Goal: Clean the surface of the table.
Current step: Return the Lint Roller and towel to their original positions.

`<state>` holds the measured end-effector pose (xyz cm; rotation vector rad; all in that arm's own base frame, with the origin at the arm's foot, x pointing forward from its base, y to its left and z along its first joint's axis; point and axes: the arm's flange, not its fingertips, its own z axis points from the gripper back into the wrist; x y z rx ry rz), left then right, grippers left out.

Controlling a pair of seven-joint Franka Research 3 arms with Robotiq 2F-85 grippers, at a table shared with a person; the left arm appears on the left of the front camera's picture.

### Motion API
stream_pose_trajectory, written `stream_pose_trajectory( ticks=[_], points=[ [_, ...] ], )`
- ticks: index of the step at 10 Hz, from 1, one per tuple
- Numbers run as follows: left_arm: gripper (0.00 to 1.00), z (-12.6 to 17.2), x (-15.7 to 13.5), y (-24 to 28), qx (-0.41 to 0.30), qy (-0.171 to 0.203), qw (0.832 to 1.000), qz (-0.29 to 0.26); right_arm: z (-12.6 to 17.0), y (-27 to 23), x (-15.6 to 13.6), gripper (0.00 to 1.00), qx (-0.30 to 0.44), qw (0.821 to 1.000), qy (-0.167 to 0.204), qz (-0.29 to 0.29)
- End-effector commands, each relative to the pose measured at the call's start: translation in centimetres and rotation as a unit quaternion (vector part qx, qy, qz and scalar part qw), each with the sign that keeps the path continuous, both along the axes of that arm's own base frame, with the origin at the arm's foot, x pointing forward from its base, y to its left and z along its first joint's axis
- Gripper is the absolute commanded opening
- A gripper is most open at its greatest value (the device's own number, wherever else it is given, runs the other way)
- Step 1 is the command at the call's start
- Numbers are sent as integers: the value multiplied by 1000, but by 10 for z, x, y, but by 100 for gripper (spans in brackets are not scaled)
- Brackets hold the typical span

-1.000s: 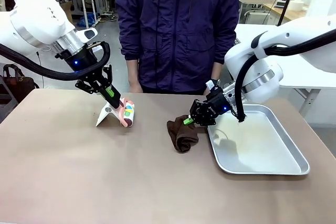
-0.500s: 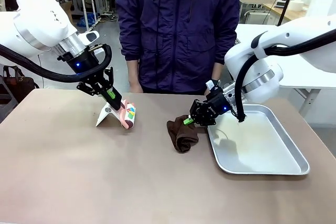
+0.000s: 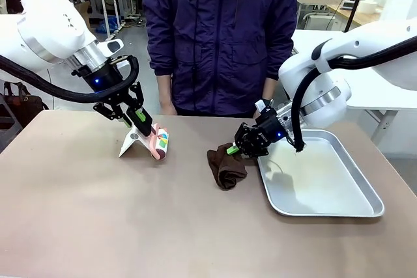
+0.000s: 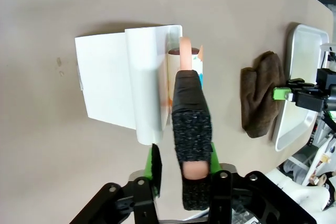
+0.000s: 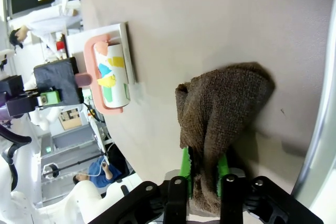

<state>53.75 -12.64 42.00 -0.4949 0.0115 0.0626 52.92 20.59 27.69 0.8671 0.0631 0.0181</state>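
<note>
the left fingers (image 4: pixel 181 169) clamp the lint roller's (image 3: pixel 159 144) dark handle, its long axis running straight out from them over the white stand (image 4: pixel 123 80). the right fingers (image 5: pixel 203 169) pinch the brown cloth (image 3: pixel 226 166), which lies beside the metal tray (image 3: pixel 326 209) mid-counter (image 3: pixel 130 226). no print readable.
</note>
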Motion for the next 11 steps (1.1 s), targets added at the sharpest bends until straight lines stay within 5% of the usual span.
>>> stream_pose_trajectory(
  ticks=[1, 2, 3, 8, 11],
  points=[
    [100, 1, 1, 1, 18, -4, 1000, 11, 0, -2, 0, 100, 6, 1000, 10, 8],
    [100, 2, 0, 2, 19, -7, 1000, 15, -1, -3, 1, 71, 6, 1000, 12, 9],
    [100, 4, -1, 5, 17, -10, 1000, 20, -2, -3, 1, 100, 6, 1000, 14, 9],
    [100, 10, -6, 9, 9, -19, 999, 28, 0, -1, 1, 100, 17, 1000, 16, 19],
    [100, 22, -23, 13, -17, -36, 999, 3, 26, -10, -8, 100, 64, 996, 17, 57]
  ],
)
